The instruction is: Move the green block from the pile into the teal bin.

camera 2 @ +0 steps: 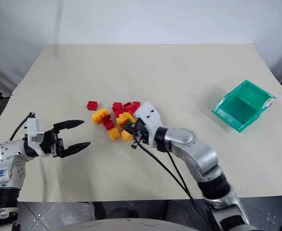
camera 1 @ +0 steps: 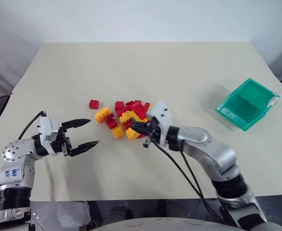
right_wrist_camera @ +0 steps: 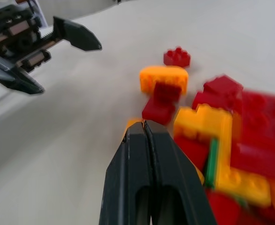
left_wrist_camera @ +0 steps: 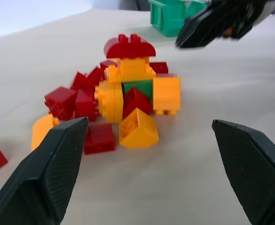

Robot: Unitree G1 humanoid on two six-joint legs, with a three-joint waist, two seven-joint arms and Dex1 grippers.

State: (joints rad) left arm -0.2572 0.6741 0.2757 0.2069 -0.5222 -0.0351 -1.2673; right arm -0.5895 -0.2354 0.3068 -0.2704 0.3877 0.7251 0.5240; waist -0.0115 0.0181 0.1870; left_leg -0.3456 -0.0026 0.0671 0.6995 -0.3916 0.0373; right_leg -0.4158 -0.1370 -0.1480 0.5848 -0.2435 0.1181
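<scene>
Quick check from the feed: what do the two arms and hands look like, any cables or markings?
Both arms are silver-grey metal with black joint bands. Each ends in a white wrist housing and two black pointed fingers: left hand, right hand. Black cables trail from the right wrist. The left arm carries blue handwritten marks.

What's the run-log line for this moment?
green block: in pile, not held | right end effector: shut, empty, at pile | left end effector: open, beside pile | teal bin: empty
</scene>
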